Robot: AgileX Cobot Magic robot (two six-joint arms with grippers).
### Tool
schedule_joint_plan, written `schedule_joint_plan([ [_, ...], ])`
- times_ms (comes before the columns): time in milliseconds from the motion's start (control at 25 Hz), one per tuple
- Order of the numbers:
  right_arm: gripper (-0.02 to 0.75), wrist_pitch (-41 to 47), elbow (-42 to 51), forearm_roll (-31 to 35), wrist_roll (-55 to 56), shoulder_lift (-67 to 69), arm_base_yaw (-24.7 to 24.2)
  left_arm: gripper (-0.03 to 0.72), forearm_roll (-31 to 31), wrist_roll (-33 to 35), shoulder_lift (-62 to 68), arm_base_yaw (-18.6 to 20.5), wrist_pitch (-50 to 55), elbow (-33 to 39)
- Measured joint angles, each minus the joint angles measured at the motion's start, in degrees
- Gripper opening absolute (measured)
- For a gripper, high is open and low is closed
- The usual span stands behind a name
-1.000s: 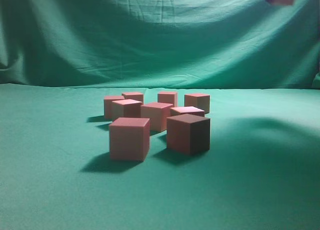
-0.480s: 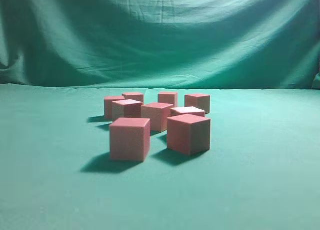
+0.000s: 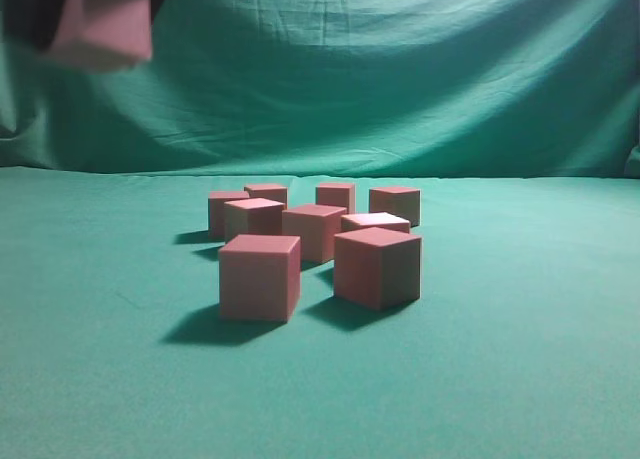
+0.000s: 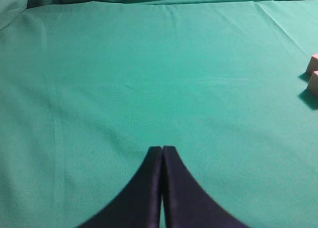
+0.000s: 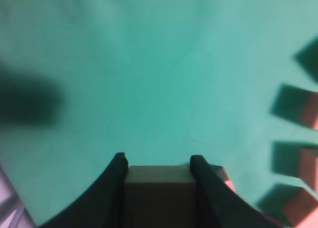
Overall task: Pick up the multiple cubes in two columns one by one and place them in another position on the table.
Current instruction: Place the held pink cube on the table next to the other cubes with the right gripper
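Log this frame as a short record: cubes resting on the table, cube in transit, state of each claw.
cubes on table: nine, clustered mid-table
table: green cloth
carried cube: blurred at the exterior view's upper left
right claw: closed on the carried cube, high above the cloth
left claw: shut, empty, over bare cloth

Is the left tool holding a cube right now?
No. In the left wrist view the left tool has its tips pressed together over bare table, nothing between them.
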Motion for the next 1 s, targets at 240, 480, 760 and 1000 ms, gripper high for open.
schedule_joint_plan([
  [240, 0.264, -1.29, 0.00, -2.43, 4.75, 5.09, 0.87, 0.000, 0.00, 0.00, 0.00, 0.00, 0.00, 0.00],
  [480, 0.264, -5.44, 0.00, -6.56, 11.31, 6.88, 0.87, 0.000, 0.00, 0.00, 0.00, 0.00, 0.00, 0.00],
  [760, 0.264, -5.93, 0.00, -9.76, 18.92, 8.51, 0.87, 0.000, 0.00, 0.00, 0.00, 0.00, 0.00, 0.00],
  [1000, 0.264, -5.55, 0.00, -10.54, 21.31, 10.59, 0.87, 0.000, 0.00, 0.00, 0.00, 0.00, 0.00, 0.00],
])
